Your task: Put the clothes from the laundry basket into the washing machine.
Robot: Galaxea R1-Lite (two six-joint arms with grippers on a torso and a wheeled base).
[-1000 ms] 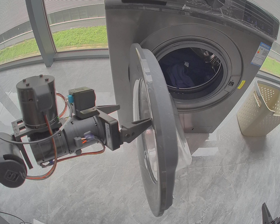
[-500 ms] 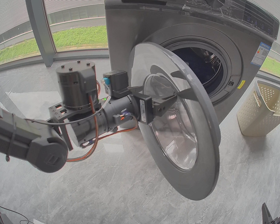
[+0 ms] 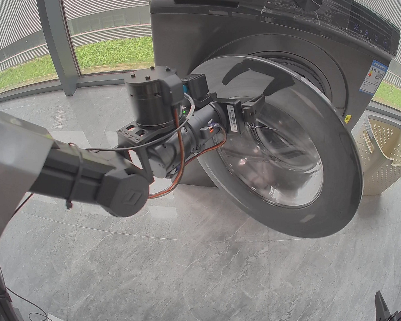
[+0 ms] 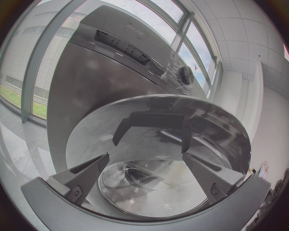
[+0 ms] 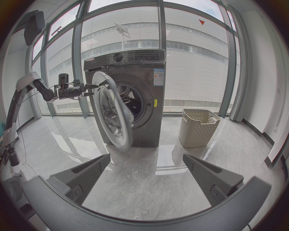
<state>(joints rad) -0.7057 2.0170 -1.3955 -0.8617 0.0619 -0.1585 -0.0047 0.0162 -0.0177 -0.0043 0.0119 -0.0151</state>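
The robot's left gripper (image 3: 253, 110), its two fingers spread wide with nothing between them, was held up against the outer face of the round door (image 3: 334, 185) of the grey washing machine (image 3: 185, 40), near the door's upper edge on the hinge side. Whether the fingertips actually touched the door could not be told; the left wrist view showed the gripper (image 4: 145, 158) mirrored in the door's (image 4: 210, 114) glossy rim and glass porthole. The door stood partly open, angled out from the machine's front. In the head view it covered most of the drum opening, while the right wrist view looked past its edge (image 5: 120, 138) into the dark drum, where dark blue clothes with a small white tag lay. The cream, perforated laundry basket (image 3: 387, 156) stood upright on the grey marbled floor (image 3: 202, 276) just beside the machine, on the robot's right; its contents could not be judged from either the head view or the right wrist view (image 5: 197, 129). The right gripper (image 5: 146, 158), fingers likewise apart and holding nothing, hung low over the floor, well apart from the machine (image 5: 150, 120) and the basket, at the lower right corner of the head view (image 3: 389, 314). Tall windows (image 3: 105, 26) behind the machine gave onto a strip of grass.
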